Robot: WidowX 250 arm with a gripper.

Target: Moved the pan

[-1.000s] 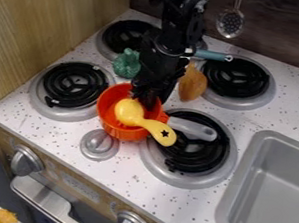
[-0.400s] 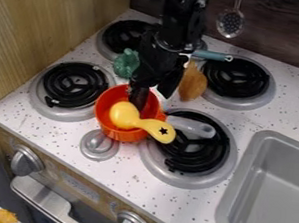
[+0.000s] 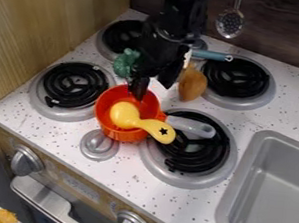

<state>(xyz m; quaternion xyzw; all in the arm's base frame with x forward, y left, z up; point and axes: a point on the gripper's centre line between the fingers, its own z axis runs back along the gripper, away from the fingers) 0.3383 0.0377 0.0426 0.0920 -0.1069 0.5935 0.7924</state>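
- The orange pan (image 3: pixel 121 135) sits upright on the speckled bench (image 3: pixel 62 137), between the left front burner (image 3: pixel 72 84) and the right front burner (image 3: pixel 205 149), its grey handle (image 3: pixel 192 127) lying over the latter.
- The jaws, under the black arm (image 3: pixel 172 33), are spread with nothing pinched; one tip overlaps the pan's rear rim, the other stands apart, behind the rim. Whether the near tip touches, I cannot tell.
- The step looks like parting from the pan, though lining up a rim grip would look much the same.
- To part well, rise straight up, jaws kept wide, until both tips clear the rim; a sideways pull could drag or tip it.
- Watch the yellow spoon (image 3: pixel 126 115) in the pan: its handle hangs over the rim, so a jolt may swing it.
- Keep clear of the green toy (image 3: pixel 126 63) and brown piece (image 3: pixel 192 84) close by on either side.
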